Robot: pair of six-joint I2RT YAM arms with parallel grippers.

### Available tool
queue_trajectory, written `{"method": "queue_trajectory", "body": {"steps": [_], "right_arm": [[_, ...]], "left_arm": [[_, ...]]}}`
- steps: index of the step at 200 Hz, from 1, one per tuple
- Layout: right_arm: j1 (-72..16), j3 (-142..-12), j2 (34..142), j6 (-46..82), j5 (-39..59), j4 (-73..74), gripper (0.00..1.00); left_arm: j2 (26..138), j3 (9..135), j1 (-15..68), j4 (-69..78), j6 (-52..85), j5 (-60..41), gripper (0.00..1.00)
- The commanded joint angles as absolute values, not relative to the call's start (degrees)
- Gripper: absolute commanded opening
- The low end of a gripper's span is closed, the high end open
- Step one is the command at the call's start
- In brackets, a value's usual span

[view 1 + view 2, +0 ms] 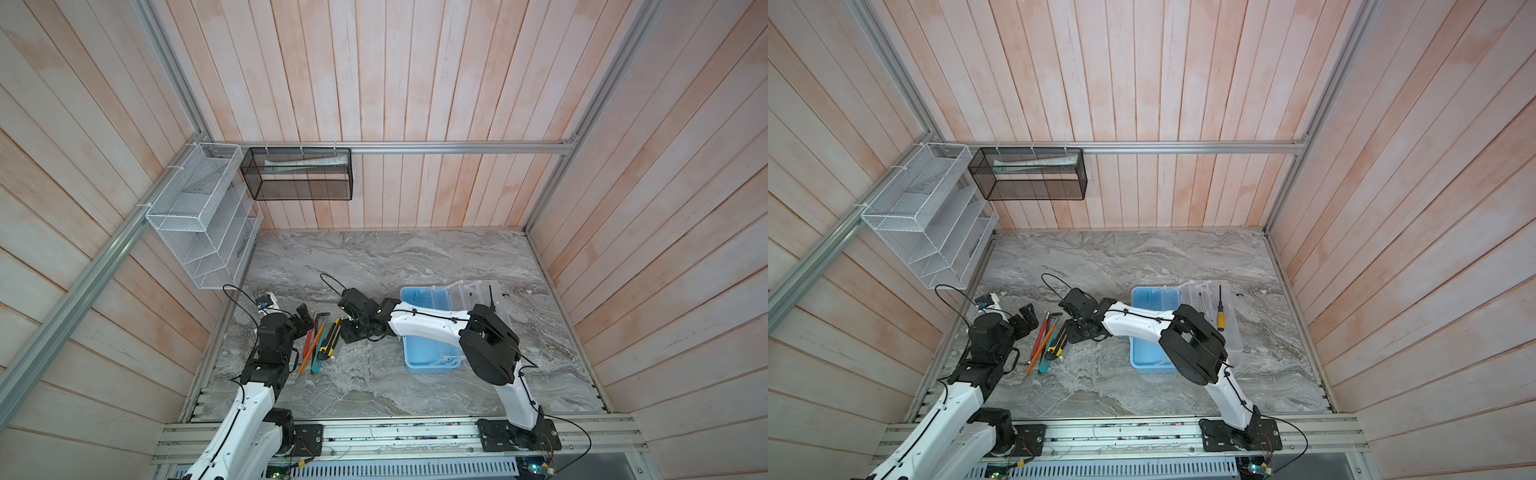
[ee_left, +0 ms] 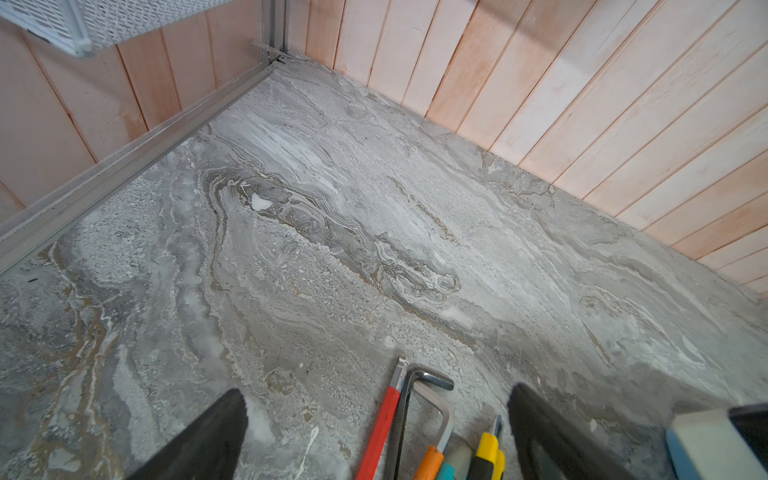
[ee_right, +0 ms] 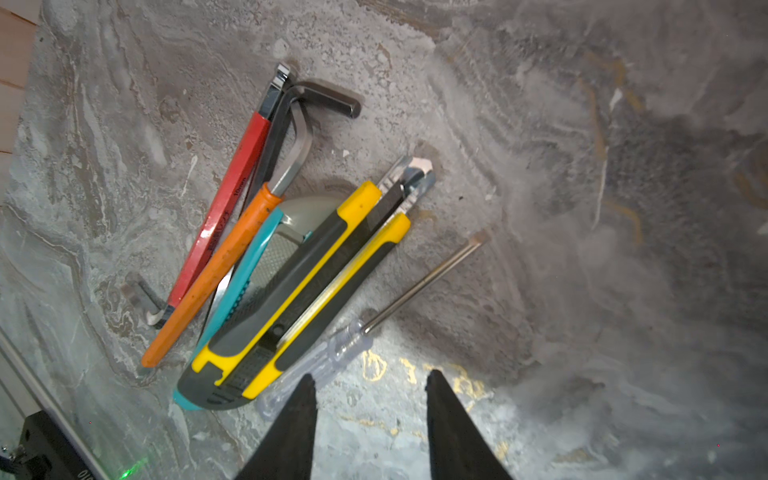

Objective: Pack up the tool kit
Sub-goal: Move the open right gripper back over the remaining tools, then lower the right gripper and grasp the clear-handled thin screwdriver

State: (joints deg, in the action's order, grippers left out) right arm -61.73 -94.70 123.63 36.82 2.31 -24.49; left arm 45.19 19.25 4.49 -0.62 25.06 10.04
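Observation:
The tool kit's light-blue base (image 1: 430, 353) lies open at centre right, its clear lid (image 1: 484, 293) folded back. A yellow-black screwdriver (image 1: 1220, 318) rests on the lid. Left of it is a pile of tools: a yellow-black cutter (image 3: 299, 291), a teal cutter (image 3: 249, 270), and red, orange and black hex keys (image 3: 324, 99). A clear-handled screwdriver (image 3: 415, 286) lies at the pile's edge. My right gripper (image 3: 370, 374) reaches across the base to the pile, open and empty, one finger beside the clear handle. My left gripper (image 2: 376, 390) hovers wide open at the pile's other end.
A white wire-mesh rack (image 1: 199, 224) hangs on the left wall and a black mesh basket (image 1: 299, 174) on the back wall. Wooden walls close in the marble top on three sides. An aluminium rail (image 1: 395, 432) runs along the front. A small blue-white device (image 1: 266, 301) sits on my left wrist.

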Motion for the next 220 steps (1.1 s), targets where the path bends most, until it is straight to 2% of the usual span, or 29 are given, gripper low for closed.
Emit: {"method": "queue_trajectory", "body": {"steps": [1, 133, 220], "right_arm": [[-62.97, -99.43, 126.89, 36.12, 0.19, -30.49, 0.42], [-64.63, -111.89, 135.08, 33.0, -2.2, -40.04, 0.42], [-65.74, -110.12, 134.58, 33.31, -2.72, -42.04, 0.42]], "left_arm": [[44.39, 18.76, 4.16, -0.42, 25.25, 9.97, 1.0], [44.13, 18.55, 4.13, -0.4, 25.31, 9.84, 1.0], [44.21, 18.56, 4.17, -0.44, 25.23, 9.86, 1.0]]}}
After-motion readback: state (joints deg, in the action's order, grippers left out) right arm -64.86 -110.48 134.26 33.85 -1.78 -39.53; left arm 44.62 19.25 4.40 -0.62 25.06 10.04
